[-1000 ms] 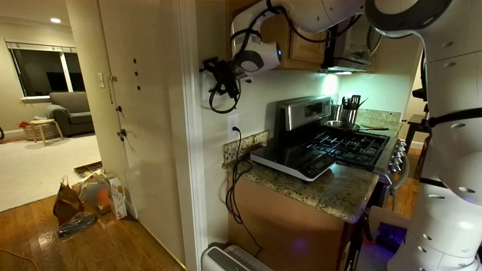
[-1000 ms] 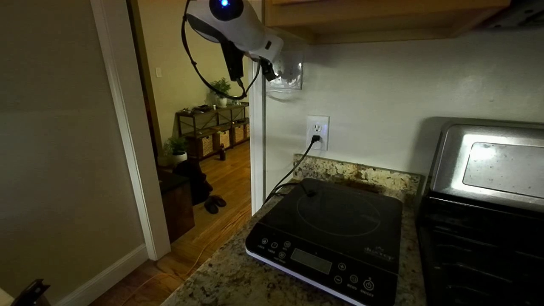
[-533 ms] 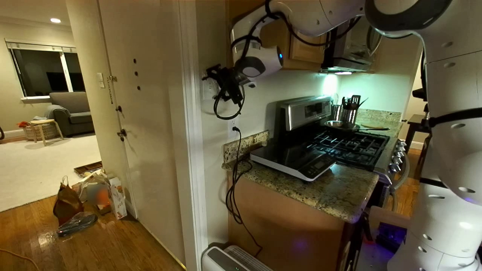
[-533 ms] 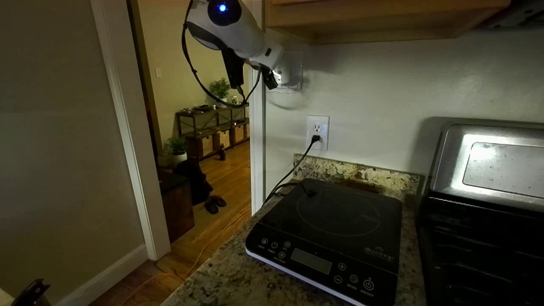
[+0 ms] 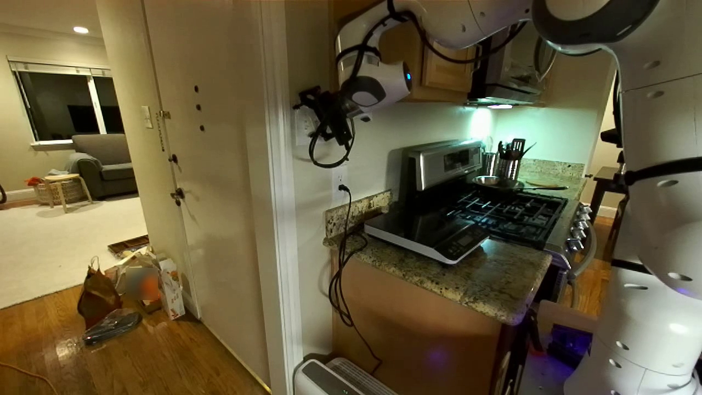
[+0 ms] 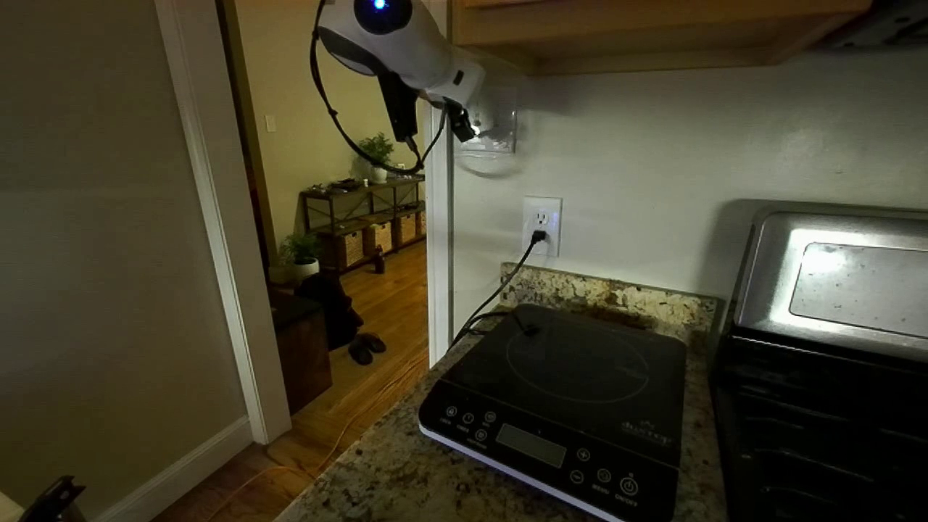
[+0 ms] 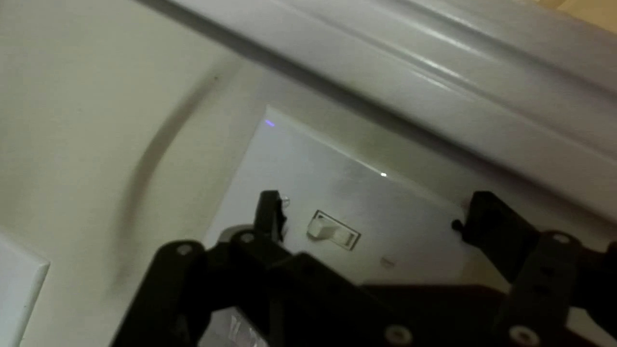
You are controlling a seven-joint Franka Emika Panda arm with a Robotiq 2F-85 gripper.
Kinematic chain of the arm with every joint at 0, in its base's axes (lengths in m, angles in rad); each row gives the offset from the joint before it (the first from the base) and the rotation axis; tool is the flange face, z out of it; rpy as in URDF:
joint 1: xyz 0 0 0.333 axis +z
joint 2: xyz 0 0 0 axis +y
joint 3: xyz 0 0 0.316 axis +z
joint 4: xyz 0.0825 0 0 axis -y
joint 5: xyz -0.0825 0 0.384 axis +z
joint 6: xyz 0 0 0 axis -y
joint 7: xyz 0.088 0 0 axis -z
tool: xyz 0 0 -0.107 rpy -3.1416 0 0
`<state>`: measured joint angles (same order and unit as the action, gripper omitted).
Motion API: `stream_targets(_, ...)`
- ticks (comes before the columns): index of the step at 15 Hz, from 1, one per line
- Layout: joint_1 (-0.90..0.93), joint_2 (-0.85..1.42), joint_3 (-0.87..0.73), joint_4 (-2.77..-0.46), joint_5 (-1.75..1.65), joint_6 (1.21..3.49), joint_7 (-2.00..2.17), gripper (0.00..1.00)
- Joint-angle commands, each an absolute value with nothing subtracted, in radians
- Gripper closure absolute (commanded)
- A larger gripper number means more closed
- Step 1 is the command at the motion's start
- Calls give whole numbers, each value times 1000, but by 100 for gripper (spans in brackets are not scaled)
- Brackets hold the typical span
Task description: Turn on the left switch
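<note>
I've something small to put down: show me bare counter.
Bare counter lies between the induction cooktop and the counter's rounded outer corner. Toward the backsplash it is crowded: the cooktop sits there, with a dark cord beside it.

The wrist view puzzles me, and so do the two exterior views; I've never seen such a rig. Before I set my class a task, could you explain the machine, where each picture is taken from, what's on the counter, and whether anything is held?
This is one white robot arm, steered by a person, ending in a black two-fingered gripper. Two cameras stand outside it and look at the kitchen from different places; a third rides on its wrist, looking past the fingers at the wall. On the speckled counter lies a black cooktop, beside the stove. The gripper holds nothing: its fingers are spread apart before a pale wall plate, with a small white switch showing between them. That seems to be the left switch, which is to be turned on.
</note>
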<state>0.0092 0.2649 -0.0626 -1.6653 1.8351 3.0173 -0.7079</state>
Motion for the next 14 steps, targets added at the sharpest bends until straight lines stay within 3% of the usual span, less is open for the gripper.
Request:
stream_targets(1, 9, 239, -65, -1658, 1849, 3017, -734, 0)
stream_targets(14, 10, 232, -59, -1668, 1813, 3022, -726, 0)
